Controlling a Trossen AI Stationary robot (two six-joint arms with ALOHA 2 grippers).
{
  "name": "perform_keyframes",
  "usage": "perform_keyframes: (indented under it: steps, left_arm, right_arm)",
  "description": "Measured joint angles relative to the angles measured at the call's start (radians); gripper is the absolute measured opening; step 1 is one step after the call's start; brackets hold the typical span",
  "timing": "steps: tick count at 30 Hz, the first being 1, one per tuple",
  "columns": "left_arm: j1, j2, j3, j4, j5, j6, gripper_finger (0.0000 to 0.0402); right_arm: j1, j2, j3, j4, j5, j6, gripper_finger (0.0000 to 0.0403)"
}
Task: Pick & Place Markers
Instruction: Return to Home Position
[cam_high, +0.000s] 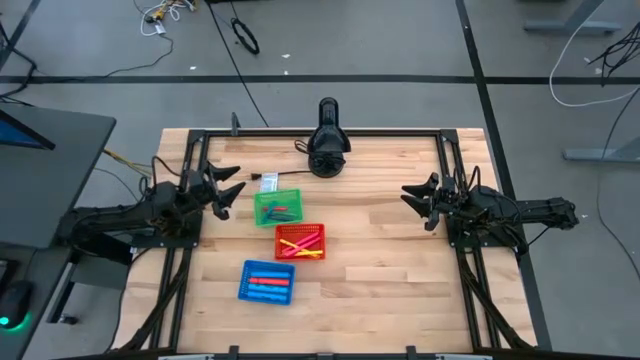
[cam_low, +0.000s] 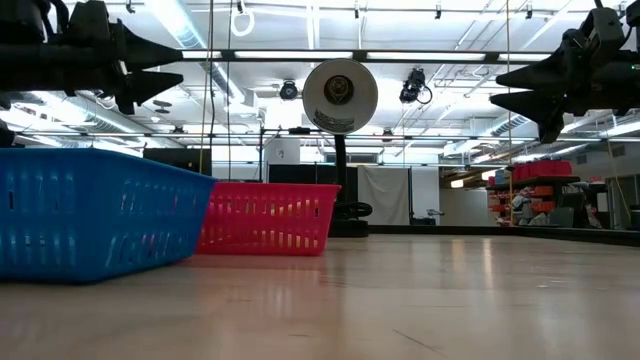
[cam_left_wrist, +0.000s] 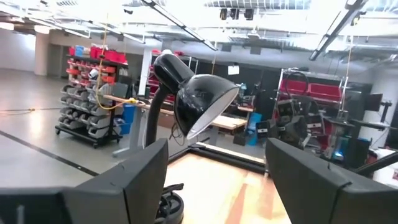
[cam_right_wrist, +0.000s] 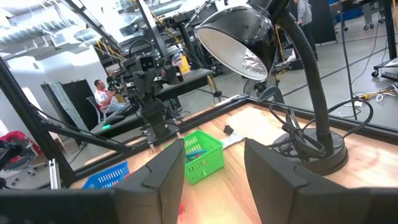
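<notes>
Evidently the homing step: the markers lie in the green basket, red basket and blue basket. Left gripper and right gripper hang raised at opposite sides, fingers spread and empty. What likely remains is parking both arms.

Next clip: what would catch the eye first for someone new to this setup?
Three baskets of markers line up diagonally on the table, left of centre: the green basket nearest the lamp, the red basket next, the blue basket farthest. The left gripper and right gripper hover open and empty at opposite sides.
</notes>
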Motion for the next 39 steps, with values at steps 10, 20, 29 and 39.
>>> perform_keyframes:
  steps: [10,20,29,39]
  left_arm:
    - [0.000,-0.043,0.000,-0.077,0.000,0.033,0.0273]
    - [0.001,-0.139,-0.001,-0.277,0.003,0.026,0.0273]
    - [0.002,-0.115,0.000,-0.350,0.035,0.026,0.0273]
    - [0.002,-0.115,0.000,-0.344,0.036,0.026,0.0273]
  right_arm:
    - [0.000,0.000,0.000,0.000,0.000,0.000,0.0166]
    - [0.000,0.000,0.000,0.000,0.001,0.000,0.0166]
    - [0.000,0.000,0.000,0.000,0.001,0.000,0.0166]
    - [0.000,0.000,0.000,0.000,0.000,0.000,0.0166]
